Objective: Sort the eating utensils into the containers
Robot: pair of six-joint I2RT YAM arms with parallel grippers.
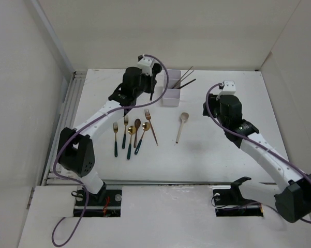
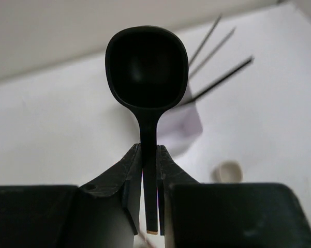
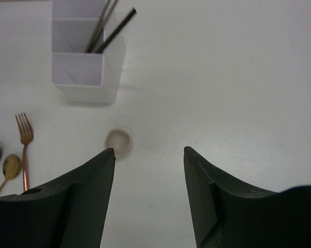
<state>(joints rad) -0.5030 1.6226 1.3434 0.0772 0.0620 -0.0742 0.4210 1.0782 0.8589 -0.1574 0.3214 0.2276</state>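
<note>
Black spoon (image 2: 147, 67) in left end effector (image 2: 150, 157) partly blocks white organizer (image 2: 190, 126) holding chopsticks (image 2: 222, 76).

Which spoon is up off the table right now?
The black spoon, pinched by its handle in the left gripper. The pale spoon and the gold-headed spoons lie flat on the table.

No readable text or labels.
</note>
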